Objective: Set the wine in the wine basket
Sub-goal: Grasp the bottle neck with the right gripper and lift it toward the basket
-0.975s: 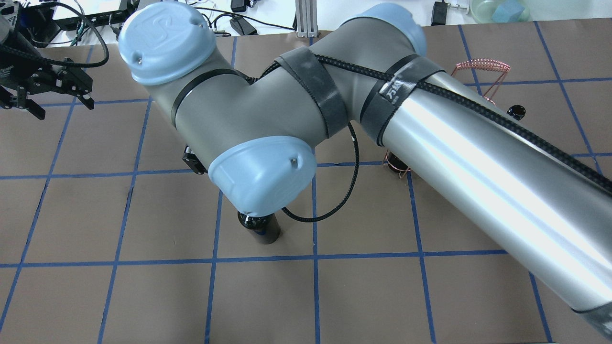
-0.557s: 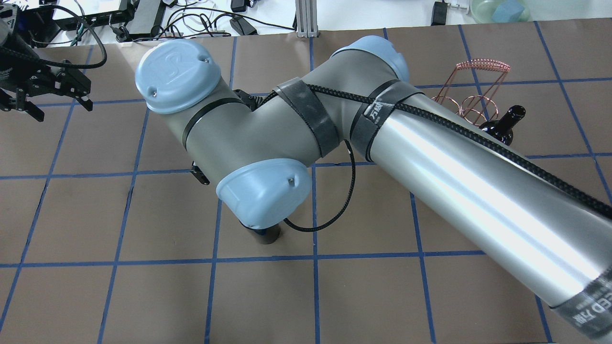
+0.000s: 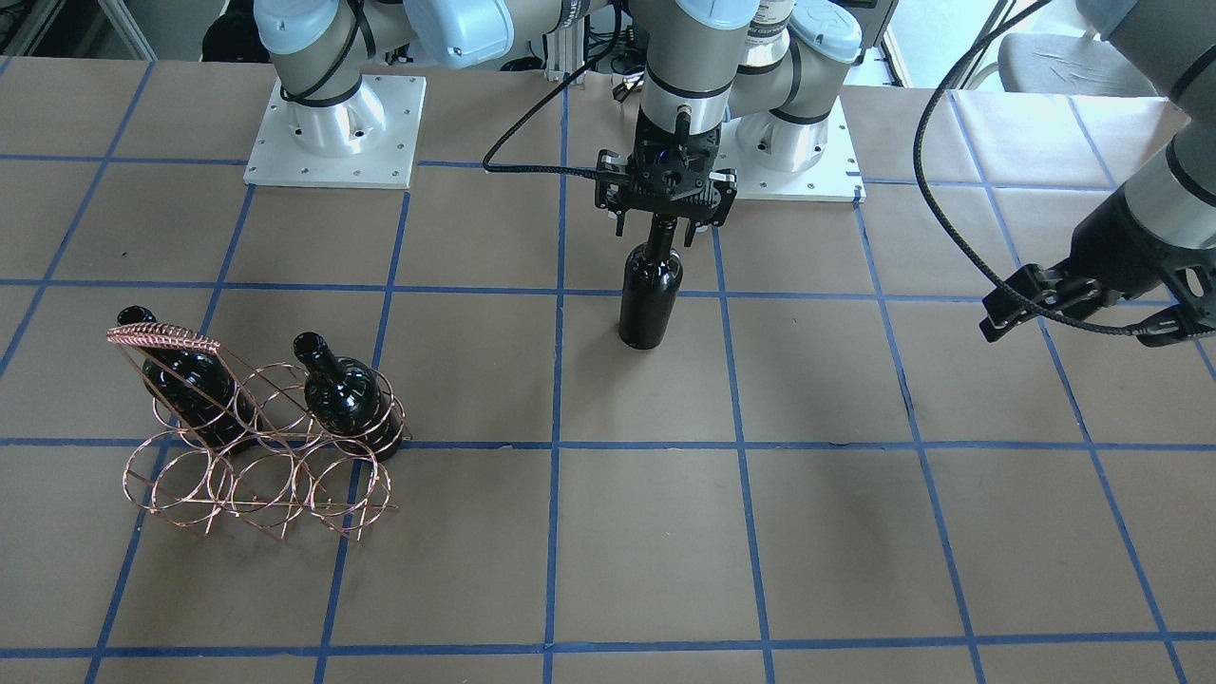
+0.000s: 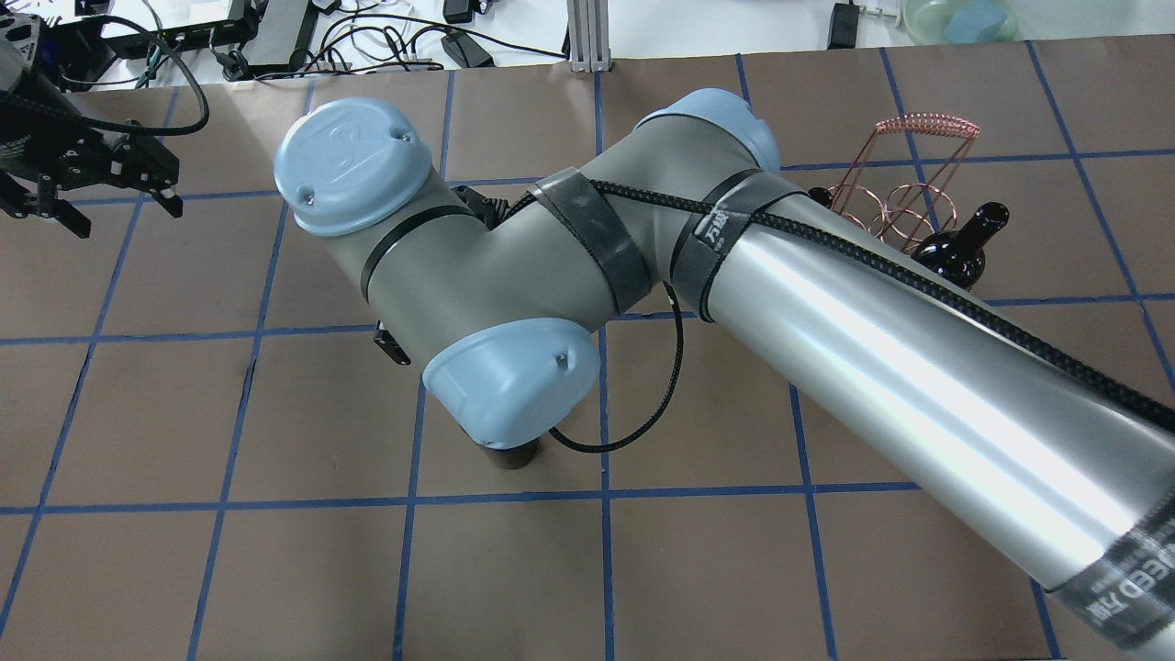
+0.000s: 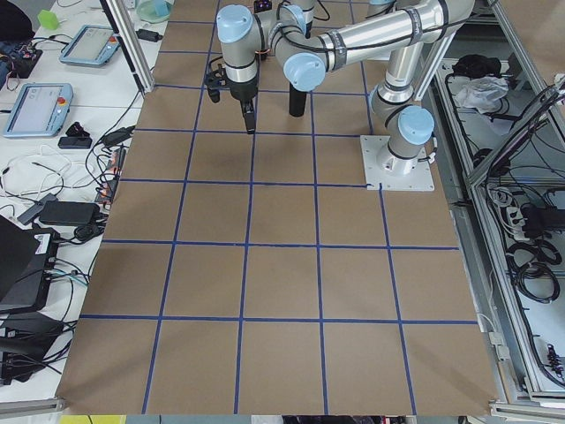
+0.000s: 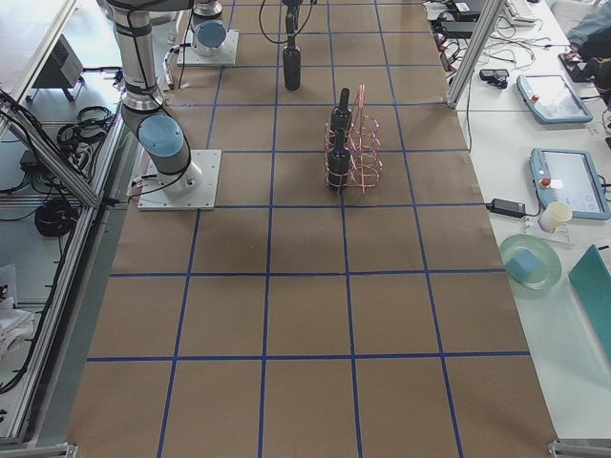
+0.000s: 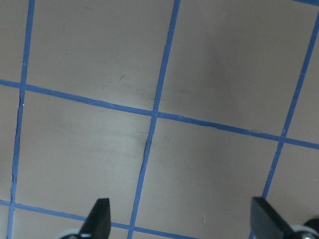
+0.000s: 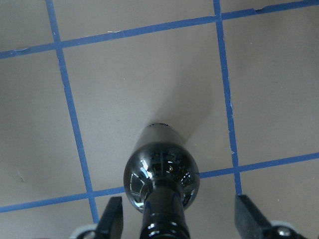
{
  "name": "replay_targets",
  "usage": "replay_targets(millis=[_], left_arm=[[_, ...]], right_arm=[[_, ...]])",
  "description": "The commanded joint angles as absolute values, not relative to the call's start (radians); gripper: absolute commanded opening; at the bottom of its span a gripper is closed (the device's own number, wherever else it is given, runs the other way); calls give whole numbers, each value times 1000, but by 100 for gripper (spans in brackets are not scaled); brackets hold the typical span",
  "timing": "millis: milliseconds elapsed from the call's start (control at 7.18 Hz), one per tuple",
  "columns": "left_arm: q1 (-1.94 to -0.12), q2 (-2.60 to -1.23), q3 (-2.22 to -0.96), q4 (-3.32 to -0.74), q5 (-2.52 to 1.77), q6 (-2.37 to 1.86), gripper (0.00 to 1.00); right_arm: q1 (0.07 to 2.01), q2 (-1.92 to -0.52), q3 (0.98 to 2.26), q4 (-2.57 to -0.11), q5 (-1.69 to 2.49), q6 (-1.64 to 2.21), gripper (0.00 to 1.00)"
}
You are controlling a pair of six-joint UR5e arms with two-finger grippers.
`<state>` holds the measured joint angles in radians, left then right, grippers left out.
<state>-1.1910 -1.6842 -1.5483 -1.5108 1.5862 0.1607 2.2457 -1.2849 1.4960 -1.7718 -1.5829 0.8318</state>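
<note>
The right pincer (image 3: 665, 226) points straight down with its jaws spread wide. In the right wrist view its fingers (image 8: 113, 215) stand either side of the slim neck of a wine bottle (image 3: 651, 302), with a gap on both sides, so it straddles the neck and grips nothing. That near-black, glossy bottle stands upright on the brown, blue-gridded bench (image 3: 855, 532), about midway along its length and about midway across its width. Well apart from it, toward the bench's end on the robot's right, sits the copper wire wine basket (image 3: 256, 475). Two more dark bottles lie tilted in its upper row of rings, necks slanting up toward the robot's edge. One bottle (image 3: 185, 380) is under the braided handle and the other bottle (image 3: 347, 399) is at the end of the rack nearer the standing bottle. Near the opposite end of the bench the left pincer (image 7: 181, 214) hangs above bare paper, jaws wide apart with nothing between them.
</note>
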Motion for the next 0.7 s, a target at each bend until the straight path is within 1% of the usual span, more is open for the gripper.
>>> replay_targets(millis=[0, 139, 278, 557], left_arm=[[-1193, -1683, -1552, -1511, 1585, 153, 100], [-1193, -1683, -1552, -1509, 1586, 155, 100], [-1193, -1681, -1552, -1508, 1588, 152, 100], [-1203, -1681, -1552, -1506, 1579, 138, 100]], right_arm=[[2246, -1284, 1506, -1770, -1557, 831, 78], [2246, -1284, 1508, -1772, -1554, 834, 75], [2246, -1284, 1508, -1772, -1548, 828, 74], [2246, -1284, 1508, -1772, -1548, 827, 63]])
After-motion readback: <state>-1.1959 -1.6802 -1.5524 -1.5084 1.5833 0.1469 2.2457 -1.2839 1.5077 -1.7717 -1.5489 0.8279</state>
